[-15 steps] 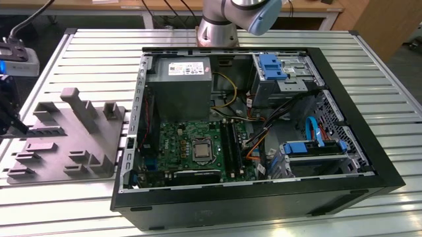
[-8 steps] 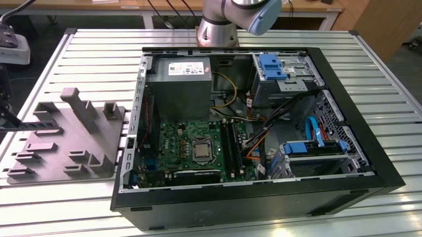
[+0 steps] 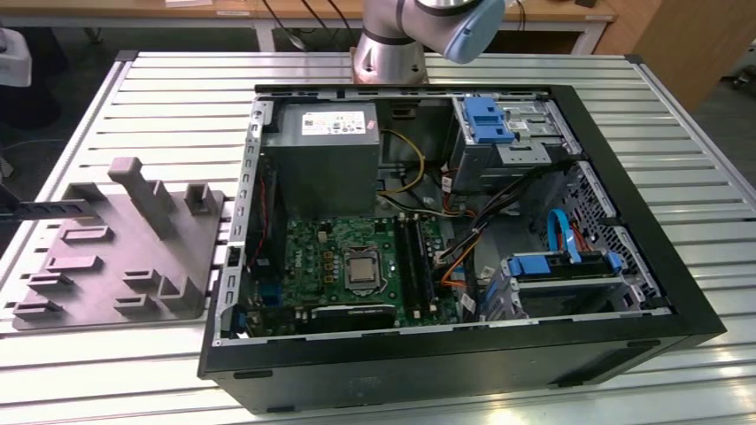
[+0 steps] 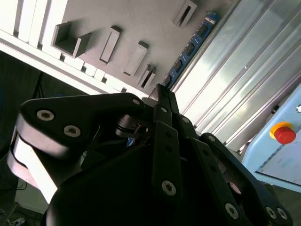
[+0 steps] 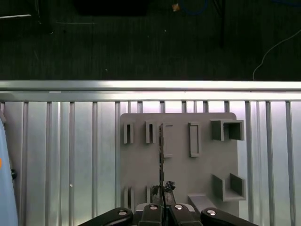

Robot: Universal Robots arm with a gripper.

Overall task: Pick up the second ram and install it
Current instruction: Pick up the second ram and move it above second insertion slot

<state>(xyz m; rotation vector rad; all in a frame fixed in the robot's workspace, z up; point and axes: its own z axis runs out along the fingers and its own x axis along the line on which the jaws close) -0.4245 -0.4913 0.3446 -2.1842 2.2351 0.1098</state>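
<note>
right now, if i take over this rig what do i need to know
Gripper: shut on the second ram, above the grey fixture plate.
Second ram: held in the gripper above that plate, beside the open computer case; already picked up.
Done: picking up this ram.
Left: carrying it to the case and seating it on the motherboard.

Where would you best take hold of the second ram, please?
Probably at mid-length, pinching its two flat faces from above: the second ram is already held in the gripper, above the grey fixture, with its thin edge uppermost.
</note>
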